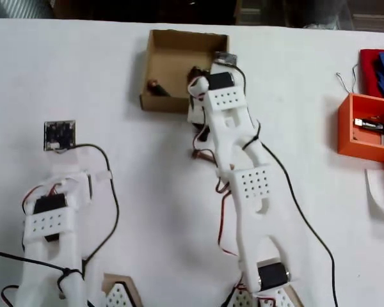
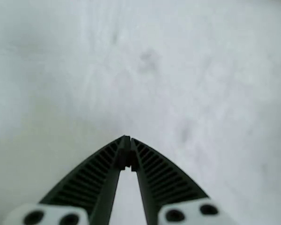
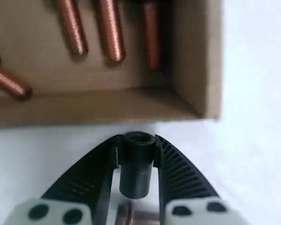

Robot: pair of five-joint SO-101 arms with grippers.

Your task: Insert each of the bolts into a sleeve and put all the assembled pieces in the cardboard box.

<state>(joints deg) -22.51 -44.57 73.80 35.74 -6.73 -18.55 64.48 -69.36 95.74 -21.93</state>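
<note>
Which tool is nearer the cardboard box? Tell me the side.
Right. The right tool, shut on a black sleeve, sits just outside the cardboard box; the left tool is shut over bare table, well away.

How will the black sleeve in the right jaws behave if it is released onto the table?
The sleeve looks round and smooth, so it would probably roll. It seems rigid, showing no dent where it is gripped.
</note>
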